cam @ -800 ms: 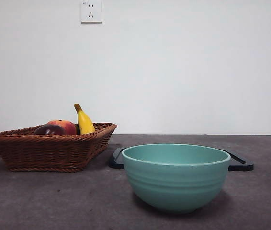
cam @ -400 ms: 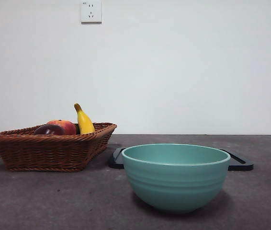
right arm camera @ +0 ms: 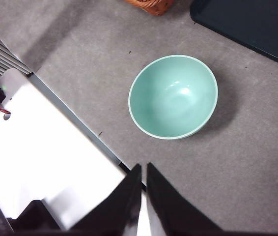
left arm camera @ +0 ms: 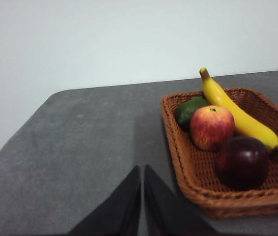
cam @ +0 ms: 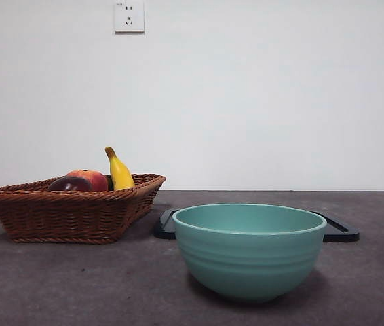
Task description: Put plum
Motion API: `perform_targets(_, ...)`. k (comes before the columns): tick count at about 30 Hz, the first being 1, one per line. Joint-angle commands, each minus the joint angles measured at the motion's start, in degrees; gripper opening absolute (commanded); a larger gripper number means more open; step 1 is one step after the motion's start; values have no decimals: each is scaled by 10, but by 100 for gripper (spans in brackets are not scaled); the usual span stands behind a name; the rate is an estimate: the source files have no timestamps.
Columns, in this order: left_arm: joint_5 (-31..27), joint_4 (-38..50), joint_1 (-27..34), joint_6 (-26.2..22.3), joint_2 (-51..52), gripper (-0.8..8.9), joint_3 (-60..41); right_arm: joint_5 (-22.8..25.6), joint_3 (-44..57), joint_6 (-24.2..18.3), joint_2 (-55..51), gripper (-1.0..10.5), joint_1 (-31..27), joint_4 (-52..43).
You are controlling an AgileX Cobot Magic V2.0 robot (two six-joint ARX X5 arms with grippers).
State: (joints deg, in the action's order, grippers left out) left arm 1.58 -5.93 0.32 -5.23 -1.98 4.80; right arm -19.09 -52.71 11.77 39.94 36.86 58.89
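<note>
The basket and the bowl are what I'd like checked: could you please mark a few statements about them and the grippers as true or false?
1. The plum lies in the basket. True.
2. The bowl holds a fruit. False: it is empty.
3. The left gripper holds the plum. False: it is shut on nothing, short of the basket.
4. The banana lies in the basket. True.
5. The right gripper is shut, above the table near the bowl. True.

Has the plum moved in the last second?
No. The plum sits in the same spot in the basket, beside the peach.
</note>
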Motion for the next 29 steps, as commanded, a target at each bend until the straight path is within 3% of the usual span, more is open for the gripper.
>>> perform_targets(1,-2,7,1,4,14,9,-14,0,-10,-6,4,5,5,-6)
perform_targets(14,-3,-50,1,14,18,9,-42,0,-10,-6,4,5,5,-6)
perform_targets(29,-3,-49,1,18,18,9,-41,0,-10,-6,4,5,5,-6)
